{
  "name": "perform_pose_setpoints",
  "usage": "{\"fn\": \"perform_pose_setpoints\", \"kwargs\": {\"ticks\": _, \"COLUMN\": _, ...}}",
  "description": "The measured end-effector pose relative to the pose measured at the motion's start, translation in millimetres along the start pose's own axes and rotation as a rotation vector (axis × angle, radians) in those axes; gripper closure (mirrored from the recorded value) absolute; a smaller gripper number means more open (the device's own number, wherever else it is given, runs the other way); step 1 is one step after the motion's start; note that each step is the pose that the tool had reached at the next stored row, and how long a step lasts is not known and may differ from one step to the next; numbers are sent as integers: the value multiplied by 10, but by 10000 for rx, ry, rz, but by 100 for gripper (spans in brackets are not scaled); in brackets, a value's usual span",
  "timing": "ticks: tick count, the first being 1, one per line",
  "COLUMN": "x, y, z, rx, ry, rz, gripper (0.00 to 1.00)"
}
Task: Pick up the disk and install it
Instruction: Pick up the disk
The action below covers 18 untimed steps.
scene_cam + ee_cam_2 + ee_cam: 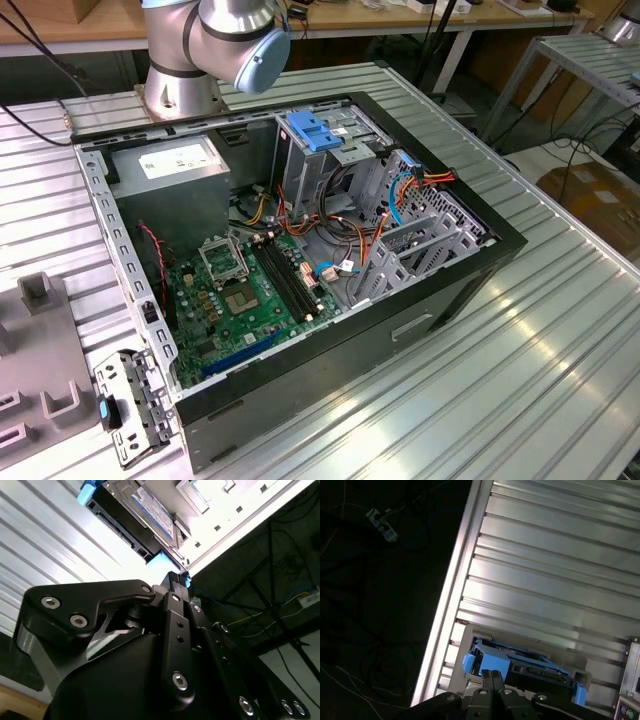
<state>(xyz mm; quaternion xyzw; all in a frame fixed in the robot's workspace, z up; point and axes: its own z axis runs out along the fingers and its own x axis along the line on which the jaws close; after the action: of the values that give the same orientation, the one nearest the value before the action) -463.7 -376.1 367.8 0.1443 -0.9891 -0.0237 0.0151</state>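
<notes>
In both wrist views the disk stands on its edge on the ribbed metal table in a shallow grey holder. It has a dark body, blue side rails and a white label with a blue band. My gripper hangs just in front of the disk's near blue rail. Its two black fingers are pressed together, shut with nothing between them. I cannot tell whether the tips touch the rail. The open computer case stands in the middle of the exterior view.
Inside the case are a green motherboard, loose cables, a bright blue bracket on the drive cage and a grey metal box. The arm's base stands behind the case. The table edge runs close to the disk, with dark floor beyond.
</notes>
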Motion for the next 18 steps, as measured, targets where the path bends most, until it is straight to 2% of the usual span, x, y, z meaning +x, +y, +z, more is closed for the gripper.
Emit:
{"fn": "perform_pose_setpoints", "kwargs": {"ticks": 3, "x": 0, "y": 0, "z": 0, "rx": 14, "ry": 32, "rz": -626, "gripper": 89}}
{"fn": "perform_pose_setpoints", "kwargs": {"ticks": 6, "x": 0, "y": 0, "z": 0, "rx": 40, "ry": 88, "rz": -1737, "gripper": 89}}
{"fn": "perform_pose_setpoints", "kwargs": {"ticks": 7, "x": 0, "y": 0, "z": 0, "rx": 44, "ry": 98, "rz": -1910, "gripper": 89}}
{"fn": "perform_pose_setpoints", "kwargs": {"ticks": 9, "x": 0, "y": 0, "z": 0, "rx": 57, "ry": 128, "rz": -2487, "gripper": 89}}
{"fn": "perform_pose_setpoints", "kwargs": {"ticks": 11, "x": 0, "y": 0, "z": 0, "rx": 76, "ry": 171, "rz": -3331, "gripper": 89}}
{"fn": "perform_pose_setpoints", "kwargs": {"ticks": 12, "x": 0, "y": 0, "z": 0, "rx": 82, "ry": 184, "rz": -3568, "gripper": 89}}
{"fn": "perform_pose_setpoints", "kwargs": {"ticks": 14, "x": 0, "y": 0, "z": 0, "rx": 87, "ry": 194, "rz": -3788, "gripper": 89}}
{"fn": "perform_pose_setpoints", "kwargs": {"ticks": 18, "x": 0, "y": 0, "z": 0, "rx": 90, "ry": 197, "rz": -3817, "gripper": 89}}
